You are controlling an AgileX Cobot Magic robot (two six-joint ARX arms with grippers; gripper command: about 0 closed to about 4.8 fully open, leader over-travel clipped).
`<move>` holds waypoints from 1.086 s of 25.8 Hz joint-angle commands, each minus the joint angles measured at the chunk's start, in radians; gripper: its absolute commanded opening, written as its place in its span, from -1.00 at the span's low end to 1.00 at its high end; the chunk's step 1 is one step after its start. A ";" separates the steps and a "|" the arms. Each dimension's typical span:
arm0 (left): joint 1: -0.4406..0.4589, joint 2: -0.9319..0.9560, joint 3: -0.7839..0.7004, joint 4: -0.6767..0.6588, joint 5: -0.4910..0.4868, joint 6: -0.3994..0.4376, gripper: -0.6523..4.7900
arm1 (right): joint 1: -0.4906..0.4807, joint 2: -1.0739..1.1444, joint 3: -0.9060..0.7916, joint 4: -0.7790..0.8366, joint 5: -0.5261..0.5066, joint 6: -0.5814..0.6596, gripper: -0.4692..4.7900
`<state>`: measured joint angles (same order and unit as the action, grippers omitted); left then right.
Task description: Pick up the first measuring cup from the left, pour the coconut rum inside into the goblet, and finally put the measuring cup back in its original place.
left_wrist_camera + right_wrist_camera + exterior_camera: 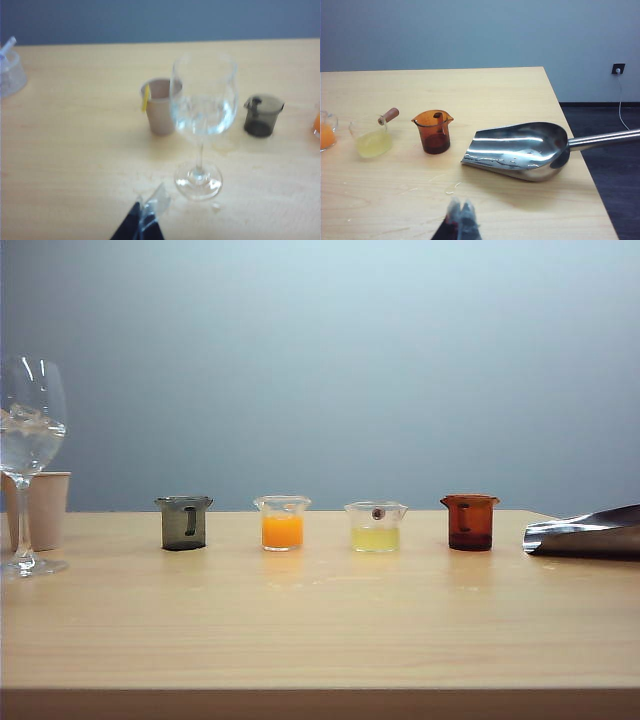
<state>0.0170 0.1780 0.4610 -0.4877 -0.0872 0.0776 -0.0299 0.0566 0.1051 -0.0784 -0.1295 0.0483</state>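
First measuring cup (184, 523): smoky dark-grey, upright on the table (320, 630), leftmost in the row of four cups, apart from everything; it looks empty or nearly so, which suggests the pour is already done, though the dark wall makes that hard to read.
Coconut rum: not clearly visible in the cup; clear liquid sits with ice in the goblet (28, 455).
Goblet: upright at the far left of the exterior view, well left of the grey cup, with a beige paper cup (43, 510) just behind it.
Neighbours: cup of orange liquid (282, 523), cup of pale yellow liquid (375, 527), amber-brown cup (470, 522), then a steel scoop (590, 534) at the right.
Left gripper (145, 217): seen only from its own wrist camera, above the table in front of the goblet's foot, fingers close together and holding nothing.
Right gripper (460, 214): above bare table in front of the amber cup and scoop, fingers shut and empty.
Step in hand: judged to be the close of the task, arms clear of the cups; keep both grippers away from the goblet's stem and the row.
Hard to make out: the goblet's left edge is cut off in the exterior view; neither arm shows there; the left wrist view is blurred.
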 commanded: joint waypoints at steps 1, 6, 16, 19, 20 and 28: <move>0.001 -0.061 -0.077 0.010 0.005 0.000 -0.74 | 0.000 0.008 -0.043 0.037 0.055 0.004 -0.85; 0.001 -0.168 -0.222 0.010 0.005 0.000 -0.74 | 0.000 0.007 -0.089 0.083 0.113 0.005 -0.85; -0.001 -0.176 -0.402 0.149 0.022 -0.002 -0.74 | 0.000 -0.014 -0.103 0.150 0.128 0.004 -0.82; -0.001 -0.176 -0.451 0.314 0.023 -0.005 -0.75 | 0.000 -0.014 -0.103 0.150 0.128 0.004 -0.82; -0.001 -0.176 -0.452 0.312 0.022 -0.004 -0.74 | -0.001 -0.014 -0.103 0.150 0.128 0.004 -0.82; -0.001 -0.176 -0.452 0.310 0.021 -0.004 -0.75 | 0.000 -0.055 -0.104 0.116 0.128 0.004 -0.82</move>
<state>0.0166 0.0013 0.0124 -0.1787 -0.0696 0.0746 -0.0299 0.0013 0.0048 0.0372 -0.0002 0.0513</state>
